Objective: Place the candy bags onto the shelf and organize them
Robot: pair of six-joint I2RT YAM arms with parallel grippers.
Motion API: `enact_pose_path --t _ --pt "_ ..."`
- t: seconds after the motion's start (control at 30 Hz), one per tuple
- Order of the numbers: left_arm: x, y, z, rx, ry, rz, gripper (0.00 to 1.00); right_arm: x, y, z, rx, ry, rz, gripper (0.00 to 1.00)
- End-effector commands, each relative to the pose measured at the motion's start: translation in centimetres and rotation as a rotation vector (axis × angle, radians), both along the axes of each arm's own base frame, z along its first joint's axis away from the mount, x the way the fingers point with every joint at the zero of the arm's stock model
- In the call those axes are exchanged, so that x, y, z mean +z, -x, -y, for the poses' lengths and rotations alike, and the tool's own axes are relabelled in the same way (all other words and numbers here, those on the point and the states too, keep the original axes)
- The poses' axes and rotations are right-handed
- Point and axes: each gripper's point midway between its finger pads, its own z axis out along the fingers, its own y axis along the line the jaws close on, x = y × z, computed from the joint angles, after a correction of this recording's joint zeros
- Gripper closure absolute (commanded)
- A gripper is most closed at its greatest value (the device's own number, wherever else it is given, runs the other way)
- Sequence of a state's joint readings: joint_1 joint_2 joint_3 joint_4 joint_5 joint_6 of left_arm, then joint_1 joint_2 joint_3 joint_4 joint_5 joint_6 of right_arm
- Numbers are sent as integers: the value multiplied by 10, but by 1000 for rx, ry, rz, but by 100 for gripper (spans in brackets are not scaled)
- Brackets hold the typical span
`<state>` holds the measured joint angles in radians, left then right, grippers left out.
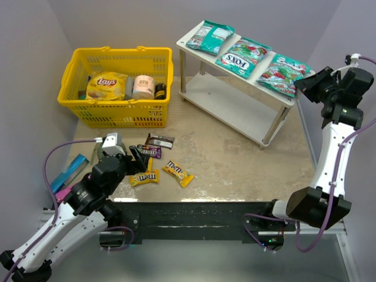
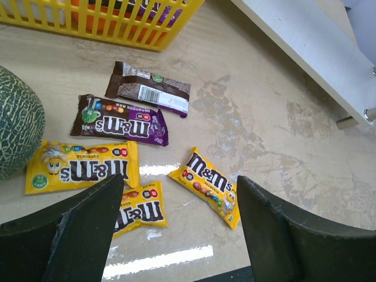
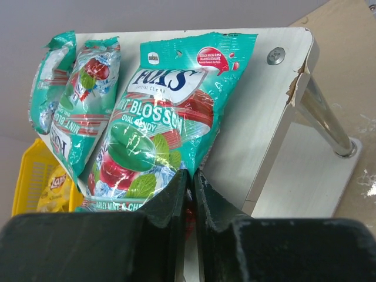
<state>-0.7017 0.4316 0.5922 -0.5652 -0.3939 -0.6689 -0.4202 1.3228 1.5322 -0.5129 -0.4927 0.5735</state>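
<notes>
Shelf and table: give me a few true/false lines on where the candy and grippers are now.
1. Three green bags lie side by side on the shelf's top board. True.
2. The small packets are in the basket. False: five of them (three yellow, one purple, one brown) lie on the table in front of it.
3. The left gripper is open above the packets and holds nothing. True.
4. The right gripper is wide open over the basket. False: its jaws are nearly shut at the edge of the end bag on the shelf.
</notes>
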Motion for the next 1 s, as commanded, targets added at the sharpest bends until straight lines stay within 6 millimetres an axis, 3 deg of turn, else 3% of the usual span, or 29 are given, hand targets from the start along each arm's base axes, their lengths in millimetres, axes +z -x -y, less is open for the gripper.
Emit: enact_pose_path --t 0.0,0.13,0.27,0.47,0.6,0.73,0.83,0.87,0.97 --pt "11 -4 0 9 10 33 17 14 0 -3 18 3 56 80" --pt "11 -4 -1 10 10 34 17 13 -1 -5 23 -11 61 70" --pt "11 -4 -1 12 11 35 17 21 8 0 -33 17 75 46" --pt "12 -4 -2 15 13 38 17 50 29 4 -115 56 131 20" --pt "14 -3 -2 15 17 42 17 72 42 -2 -120 62 199 12" --pt "14 -2 -1 4 21 47 14 103 53 -21 -30 93 302 11" --pt "14 -2 0 -1 21 45 11 130 70 -52 123 122 418 11" --pt "13 -2 1 -3 19 44 8 149 85 -69 202 146 501 11" --pt "12 -2 3 -14 18 42 2 170 111 -110 416 177 628 10"
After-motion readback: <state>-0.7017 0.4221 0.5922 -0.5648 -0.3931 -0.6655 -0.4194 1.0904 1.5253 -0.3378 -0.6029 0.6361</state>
